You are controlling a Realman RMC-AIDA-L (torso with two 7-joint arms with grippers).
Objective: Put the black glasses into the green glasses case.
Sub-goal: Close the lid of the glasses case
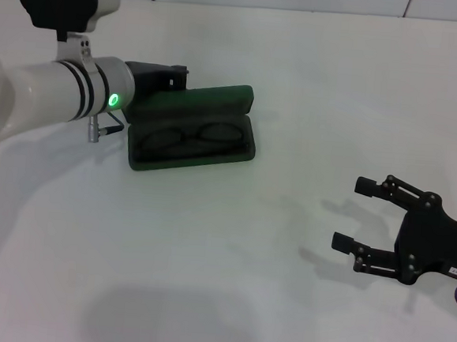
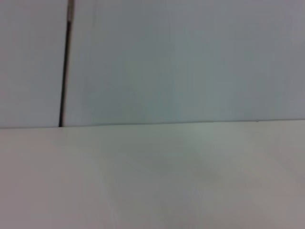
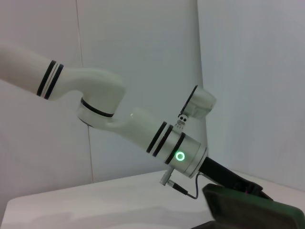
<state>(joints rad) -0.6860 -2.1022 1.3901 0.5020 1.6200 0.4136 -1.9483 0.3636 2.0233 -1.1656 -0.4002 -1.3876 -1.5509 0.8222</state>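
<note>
The green glasses case (image 1: 193, 103) lies open at the back left of the table, its lid standing up behind the tray. The black glasses (image 1: 187, 137) lie inside the tray, lenses side by side. My left gripper (image 1: 160, 76) is behind the lid near its middle, right against it, mostly hidden by the lid and my forearm. The right wrist view shows the left gripper (image 3: 230, 178) at the case lid (image 3: 255, 211). My right gripper (image 1: 352, 213) is open and empty, low over the table at the front right, well apart from the case.
The white table (image 1: 228, 282) spreads around the case; a pale wall (image 2: 181, 62) stands behind it. My left forearm, with a green ring light (image 1: 114, 99), reaches in from the left. The left wrist view shows only table and wall.
</note>
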